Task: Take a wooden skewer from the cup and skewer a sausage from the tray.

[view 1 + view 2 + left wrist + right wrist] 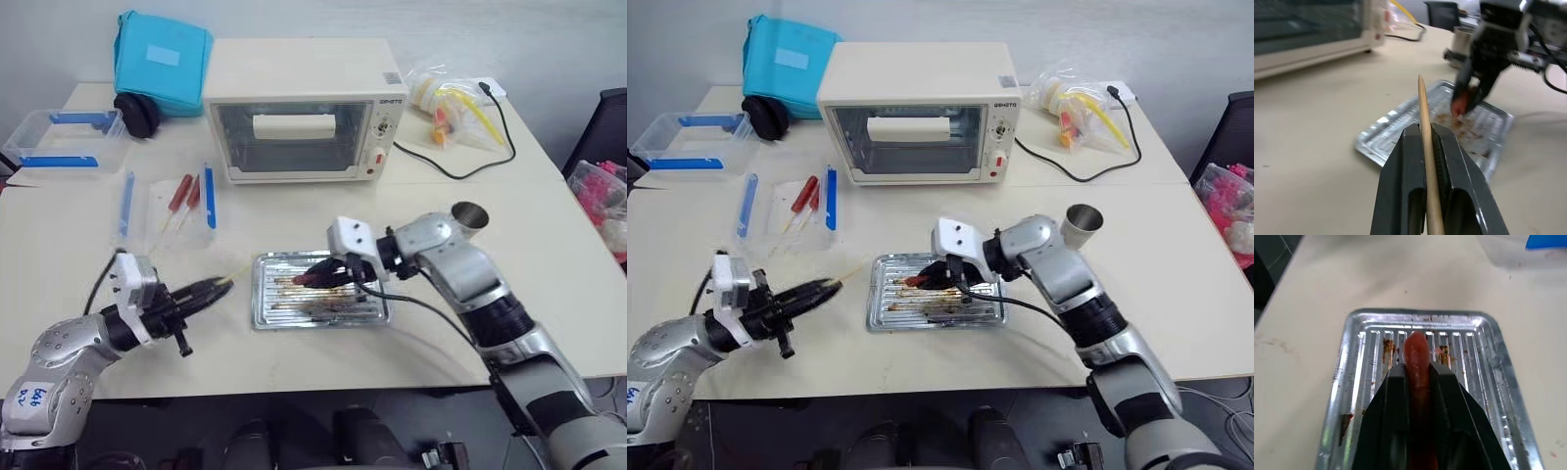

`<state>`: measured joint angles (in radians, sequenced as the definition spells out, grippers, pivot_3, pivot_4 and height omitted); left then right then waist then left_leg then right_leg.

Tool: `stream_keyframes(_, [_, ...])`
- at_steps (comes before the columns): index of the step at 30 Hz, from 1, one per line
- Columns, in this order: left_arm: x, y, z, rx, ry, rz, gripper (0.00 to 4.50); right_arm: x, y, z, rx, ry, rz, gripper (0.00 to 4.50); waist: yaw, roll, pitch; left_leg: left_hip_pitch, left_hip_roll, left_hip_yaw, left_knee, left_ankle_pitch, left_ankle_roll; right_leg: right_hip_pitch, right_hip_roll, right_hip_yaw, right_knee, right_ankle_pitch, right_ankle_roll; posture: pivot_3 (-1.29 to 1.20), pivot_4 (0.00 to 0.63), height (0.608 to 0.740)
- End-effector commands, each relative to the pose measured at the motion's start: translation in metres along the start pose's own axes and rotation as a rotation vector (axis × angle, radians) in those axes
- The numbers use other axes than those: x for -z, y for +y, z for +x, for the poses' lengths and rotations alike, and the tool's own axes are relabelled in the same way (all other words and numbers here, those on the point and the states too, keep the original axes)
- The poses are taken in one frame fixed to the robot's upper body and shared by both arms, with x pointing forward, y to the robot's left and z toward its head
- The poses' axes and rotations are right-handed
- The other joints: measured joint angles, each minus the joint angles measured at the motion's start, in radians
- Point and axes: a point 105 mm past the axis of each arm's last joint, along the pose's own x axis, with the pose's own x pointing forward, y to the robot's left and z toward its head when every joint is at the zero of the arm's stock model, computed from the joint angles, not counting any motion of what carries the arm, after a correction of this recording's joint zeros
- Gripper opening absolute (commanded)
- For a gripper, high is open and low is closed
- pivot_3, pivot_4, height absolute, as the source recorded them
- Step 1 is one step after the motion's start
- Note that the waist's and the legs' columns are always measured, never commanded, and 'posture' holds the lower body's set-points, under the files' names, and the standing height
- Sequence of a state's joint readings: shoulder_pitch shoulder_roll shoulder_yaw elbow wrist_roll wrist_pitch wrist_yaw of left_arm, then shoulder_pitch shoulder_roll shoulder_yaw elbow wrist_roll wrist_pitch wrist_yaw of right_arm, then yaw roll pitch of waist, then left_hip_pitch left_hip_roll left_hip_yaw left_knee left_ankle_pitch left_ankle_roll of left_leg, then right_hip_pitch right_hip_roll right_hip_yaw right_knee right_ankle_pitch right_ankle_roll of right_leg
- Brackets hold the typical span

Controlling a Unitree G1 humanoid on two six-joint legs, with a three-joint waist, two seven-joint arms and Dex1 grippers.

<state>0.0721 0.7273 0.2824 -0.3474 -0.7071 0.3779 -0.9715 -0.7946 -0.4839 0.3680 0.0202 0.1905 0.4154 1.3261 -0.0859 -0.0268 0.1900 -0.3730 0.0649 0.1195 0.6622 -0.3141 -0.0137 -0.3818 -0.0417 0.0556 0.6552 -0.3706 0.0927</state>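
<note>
The wooden skewer (1424, 128) is clamped between the two black fingers of your left gripper (204, 288), which sits at the lower left of the head views; its pale tip sticks out past the fingertips and points toward the tray (266, 308) at the centre of the frame. In the left wrist view you can see the stick running up between the closed fingers, its sharp end aimed at the tray and at the other arm beyond it.

Your right gripper (323, 275) comes in from the right of the frame and is closed on the sausage (1417, 363). In the right wrist view the reddish-brown sausage lies lengthwise between the fingers with its rounded end poking out over the ribbed, grease-stained floor of the tray. Whether the sausage touches the tray or is just clear of it, you cannot tell from these views.

The cup (470, 215) stands upright behind the right arm, right of centre, well apart from the tray. A cream toaster oven (304, 117) occupies the upper middle of the table, with a black cable (460, 168) trailing from its right side. Two red sausages on sticks (182, 199) lie in a clear box with blue clips (167, 208) left of centre, above the left gripper.
</note>
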Motion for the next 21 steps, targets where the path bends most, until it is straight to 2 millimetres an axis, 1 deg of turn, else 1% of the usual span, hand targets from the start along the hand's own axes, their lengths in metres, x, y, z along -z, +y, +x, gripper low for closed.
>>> stream_keyframes(1, [-0.004,-0.023,0.004,0.177,0.044,-0.014,0.00,-0.013,0.008,-0.012,-0.042,-0.030,-0.052,0.45,0.000,0.000,0.000,0.000,0.000,0.000,0.000,0.000,0.000,0.000,0.000,0.000,0.000,0.000,-0.001,0.00,0.150,0.740])
stream_keyframes(8, [-0.003,-0.022,0.015,0.226,0.049,-0.014,0.00,-0.011,0.010,-0.010,-0.049,-0.014,-0.041,0.45,0.001,0.000,0.000,0.001,0.000,0.000,0.000,0.000,0.000,0.000,0.000,0.000,0.001,-0.001,-0.002,0.00,0.150,0.740])
stream_keyframes(21, [0.001,-0.011,0.019,0.204,0.035,0.013,0.00,-0.011,0.014,-0.008,-0.065,0.002,-0.034,0.45,0.002,0.000,0.000,0.001,0.000,0.000,0.000,0.000,0.000,-0.001,-0.001,0.000,0.001,-0.001,-0.003,0.00,0.150,0.740])
